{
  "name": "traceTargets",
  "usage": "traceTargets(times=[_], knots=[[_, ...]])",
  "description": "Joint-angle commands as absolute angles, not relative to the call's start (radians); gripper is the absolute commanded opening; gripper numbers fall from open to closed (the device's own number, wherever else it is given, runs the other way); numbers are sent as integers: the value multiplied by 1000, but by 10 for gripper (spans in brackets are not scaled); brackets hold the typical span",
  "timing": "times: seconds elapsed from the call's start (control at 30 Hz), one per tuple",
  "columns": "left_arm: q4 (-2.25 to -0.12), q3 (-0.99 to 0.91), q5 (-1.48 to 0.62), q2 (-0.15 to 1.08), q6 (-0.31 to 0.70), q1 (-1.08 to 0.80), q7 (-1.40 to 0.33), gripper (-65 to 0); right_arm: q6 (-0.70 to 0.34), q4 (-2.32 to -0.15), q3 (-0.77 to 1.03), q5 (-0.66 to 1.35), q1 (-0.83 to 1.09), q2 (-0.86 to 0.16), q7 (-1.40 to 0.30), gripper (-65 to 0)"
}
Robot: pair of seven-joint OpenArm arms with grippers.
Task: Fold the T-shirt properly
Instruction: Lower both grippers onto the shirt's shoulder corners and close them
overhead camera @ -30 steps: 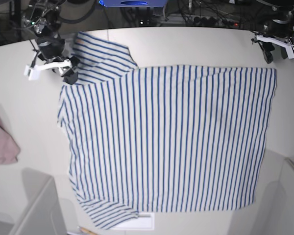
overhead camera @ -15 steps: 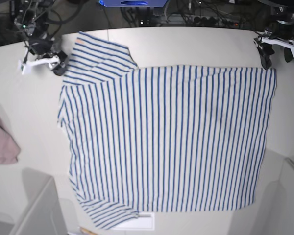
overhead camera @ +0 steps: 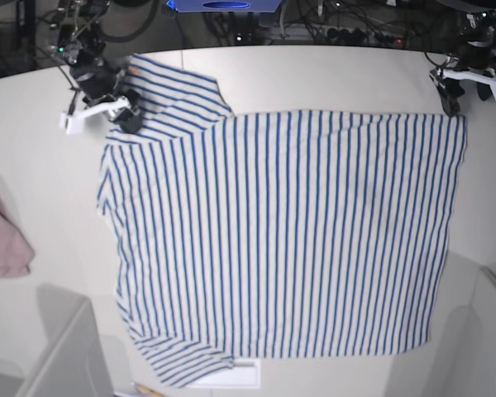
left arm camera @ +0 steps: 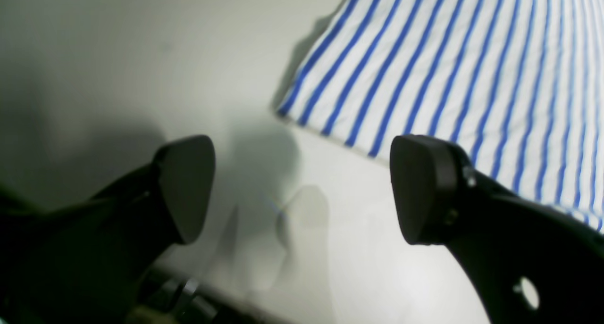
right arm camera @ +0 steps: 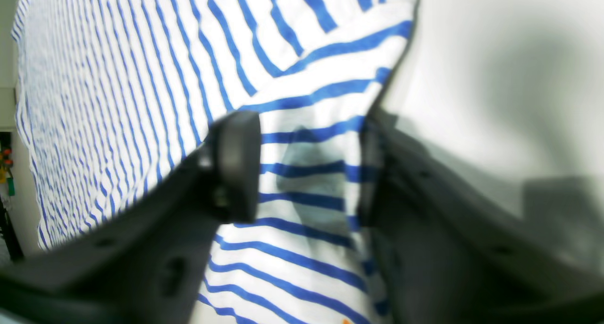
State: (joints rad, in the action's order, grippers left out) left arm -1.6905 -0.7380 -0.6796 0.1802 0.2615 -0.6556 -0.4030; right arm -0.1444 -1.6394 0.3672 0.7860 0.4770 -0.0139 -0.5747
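Where cables crowd its far edge, table [overhead camera: 331,74] bears T-shirt [overhead camera: 289,240].

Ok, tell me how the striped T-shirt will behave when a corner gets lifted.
The T-shirt probably droops: thin cloth, lying flat with small ripples. It likely drags across the table rather than rising whole. It looks light.

Both arms black with white brackets near the wrists. Left gripper [left arm camera: 302,189]: matte black fingers, rounded wedge pads, small screw at 3 o'clock on one pad. Right gripper [right arm camera: 309,173]: same black build, recessed screw holes. Dark cables at arm bases.
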Motion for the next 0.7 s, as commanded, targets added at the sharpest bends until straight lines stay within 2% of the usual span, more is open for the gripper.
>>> traceTargets(times=[0.0,0.07,0.1,0.27,0.67], knots=[[-1687,-746,-684,193,259,-654,-380,-89,-105,-1618,364,728,501,-12,-679,-477],[-1647,-746,-684,193,259,-636,-384,-89,-105,-1618,366,728,501,-16,-684,-635],[-1629,-746,-684,194,259,-619,-400,-89,-105,-1618,366,728,501,-16,-685,-650],[-1532,-750,-684,194,259,-518,-524,-89,-105,-1618,366,727,503,-16,-685,-650],[-1385,-736,-685,189,259,-392,-536,-89,-105,-1621,366,725,498,-18,-685,-650]])
